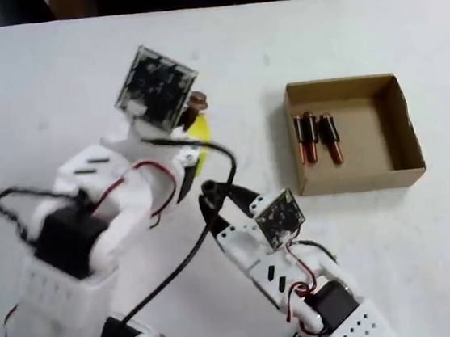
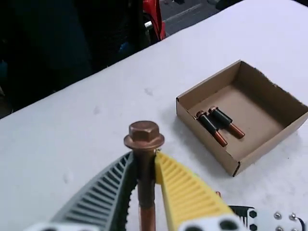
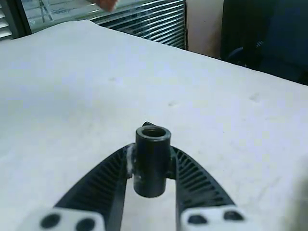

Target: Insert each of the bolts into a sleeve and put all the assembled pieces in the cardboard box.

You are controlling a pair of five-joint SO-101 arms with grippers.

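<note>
My left gripper [image 2: 144, 168] is shut on a copper bolt [image 2: 144, 144], held upright with its hex head clear of the grey and yellow fingers. From above, that bolt head [image 1: 198, 101] pokes out beside the left wrist camera. My right gripper [image 3: 151, 161] is shut on a black sleeve [image 3: 152, 159], its open bore facing up. In the high view the sleeve [image 1: 209, 189] sits at the black fingertips, a short way below the left gripper. The cardboard box [image 1: 394, 121] stands to the right with three assembled pieces [image 1: 317, 137] lying side by side inside, also seen as dark sleeves on copper bolts [image 2: 219, 124].
The white table [image 1: 340, 33] spreads wide around the box. Black cables [image 1: 207, 150] loop between the two arms at centre. A dark room edge and window blinds [image 3: 134, 17] lie beyond the table.
</note>
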